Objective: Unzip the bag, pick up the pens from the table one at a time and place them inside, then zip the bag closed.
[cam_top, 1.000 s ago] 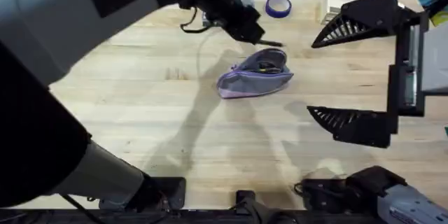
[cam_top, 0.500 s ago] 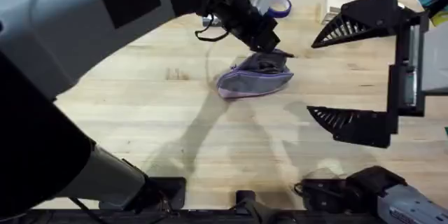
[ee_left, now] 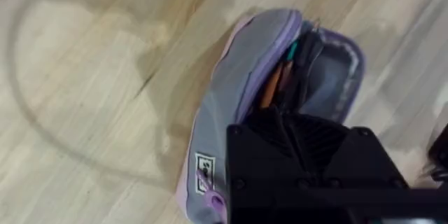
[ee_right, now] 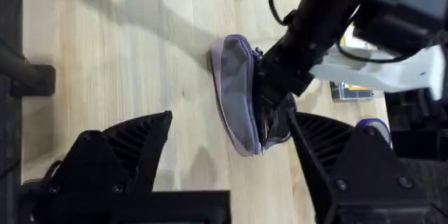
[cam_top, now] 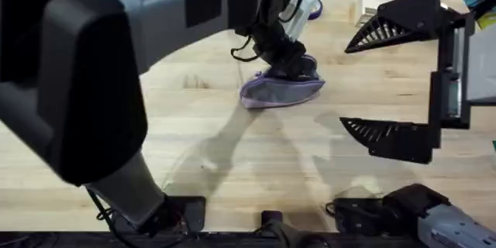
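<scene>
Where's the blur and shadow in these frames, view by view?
Overhead: left arm looms large, dark and soft close under the camera; its shadow streaks the table below the bag. Left wrist: whole frame soft, a curved cable shadow on the wood. Right wrist: bag fairly sharp, right gripper dark.

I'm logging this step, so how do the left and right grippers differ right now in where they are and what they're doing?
The left gripper is down in the open bag; the right gripper hangs off to the bag's side, away from it. The right gripper's fingers are spread wide with nothing between them. Both are black.
</scene>
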